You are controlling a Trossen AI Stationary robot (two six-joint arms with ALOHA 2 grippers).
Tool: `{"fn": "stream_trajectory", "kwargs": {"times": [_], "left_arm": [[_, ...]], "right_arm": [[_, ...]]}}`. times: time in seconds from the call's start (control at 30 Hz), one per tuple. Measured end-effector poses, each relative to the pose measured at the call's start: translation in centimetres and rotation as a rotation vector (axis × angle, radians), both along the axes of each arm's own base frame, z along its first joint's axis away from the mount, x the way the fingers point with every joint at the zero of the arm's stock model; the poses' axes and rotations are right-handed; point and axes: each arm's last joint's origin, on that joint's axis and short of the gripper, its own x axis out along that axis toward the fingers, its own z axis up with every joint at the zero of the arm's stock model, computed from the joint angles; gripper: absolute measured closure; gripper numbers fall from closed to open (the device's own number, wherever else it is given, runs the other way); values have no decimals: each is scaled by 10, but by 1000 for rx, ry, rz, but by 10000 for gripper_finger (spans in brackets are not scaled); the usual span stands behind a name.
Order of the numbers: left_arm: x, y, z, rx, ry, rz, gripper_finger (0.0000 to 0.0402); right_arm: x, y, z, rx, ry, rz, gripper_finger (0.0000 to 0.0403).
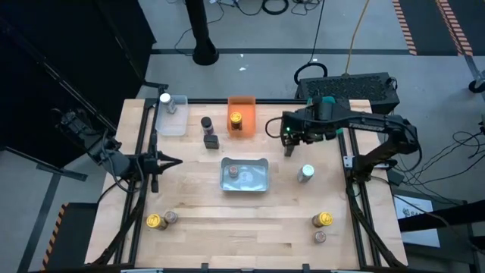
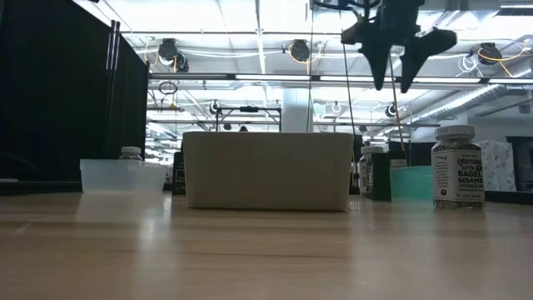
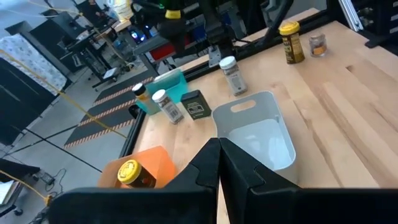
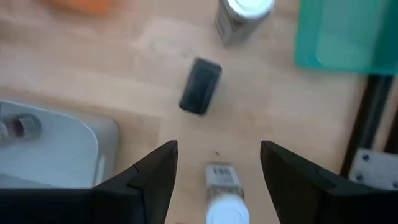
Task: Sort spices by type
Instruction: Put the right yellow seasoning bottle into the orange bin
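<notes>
Small spice jars stand scattered over the wooden table. My right gripper (image 1: 288, 146) hangs open and raised over the far right part of the table (image 2: 393, 83). In its wrist view (image 4: 217, 146) a white-lidded jar (image 4: 224, 193) stands below the fingers. A black tin stands farther off, and another white-lidded jar (image 4: 242, 15) stands beyond it. My left gripper (image 1: 176, 161) waits shut at the table's left (image 3: 219, 144), holding nothing. A gold-lidded jar (image 1: 236, 119) sits in the orange bin (image 1: 250, 105).
A grey bin (image 1: 261, 182) in the middle holds a brown-lidded jar. A clear bin (image 1: 176, 123) far left holds a white-lidded jar (image 1: 165, 98). A teal bin (image 4: 348, 31) lies under my right arm. A black-lidded jar and a black tin stand between the bins. Gold and brown jar pairs stand near left (image 1: 155, 221) and near right (image 1: 323, 220).
</notes>
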Motion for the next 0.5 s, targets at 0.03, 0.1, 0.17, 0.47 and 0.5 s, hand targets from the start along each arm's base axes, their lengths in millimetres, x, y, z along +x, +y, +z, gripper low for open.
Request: {"fn": "stream_trajectory", "kwargs": {"times": [0.03, 0.1, 0.17, 0.47, 0.5], "left_arm": [[0, 0, 0, 0, 0, 0, 386], [0, 0, 0, 0, 1, 0, 386], [0, 0, 0, 2, 2, 0, 386], [0, 0, 0, 4, 5, 0, 386], [0, 0, 0, 4, 5, 0, 386]], "right_arm": [[0, -4, 0, -12, -5, -4, 184], [1, -10, 0, -27, -9, 8, 178], [2, -13, 0, -8, -27, 46, 175], [8, -15, -1, 34, -70, 92, 176], [8, -17, -1, 22, -71, 80, 176]]}}
